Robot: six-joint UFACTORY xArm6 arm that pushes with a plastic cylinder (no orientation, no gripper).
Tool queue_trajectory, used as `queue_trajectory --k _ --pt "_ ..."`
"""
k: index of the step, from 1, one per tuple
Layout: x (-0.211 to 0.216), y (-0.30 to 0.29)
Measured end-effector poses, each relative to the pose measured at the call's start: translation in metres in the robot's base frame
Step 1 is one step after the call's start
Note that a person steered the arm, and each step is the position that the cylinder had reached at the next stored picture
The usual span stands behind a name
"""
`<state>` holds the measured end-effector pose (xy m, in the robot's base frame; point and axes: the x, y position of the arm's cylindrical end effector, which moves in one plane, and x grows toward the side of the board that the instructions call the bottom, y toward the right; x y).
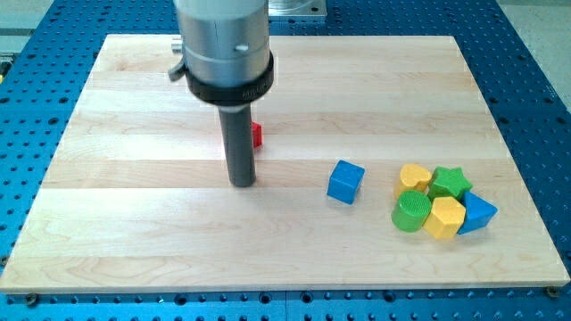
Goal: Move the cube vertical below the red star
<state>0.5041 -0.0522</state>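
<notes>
A blue cube (345, 181) sits on the wooden board (134, 223), right of centre. A red block (257, 135), probably the star, is mostly hidden behind the dark rod, so only its right edge shows. My tip (243, 183) rests on the board just below and in front of the red block, and well to the left of the blue cube, not touching it.
A cluster of blocks lies at the view's lower right: a yellow heart (414, 177), a green star (450, 183), a green cylinder (411, 212), a yellow hexagon (445, 218) and a blue block (478, 213). The blue perforated table (535, 71) surrounds the board.
</notes>
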Motion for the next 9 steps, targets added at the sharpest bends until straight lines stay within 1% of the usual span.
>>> queue_trajectory --k 1,2,3,4,5,6,7,8,9 --pt "-0.009 0.012" --pt "-0.060 0.061" --pt "-0.071 0.164" --pt "-0.058 0.185" --pt "-0.025 0.185" --pt "-0.010 0.169" --pt "-0.010 0.119" --pt "-0.001 0.045" --pt "0.010 0.010"
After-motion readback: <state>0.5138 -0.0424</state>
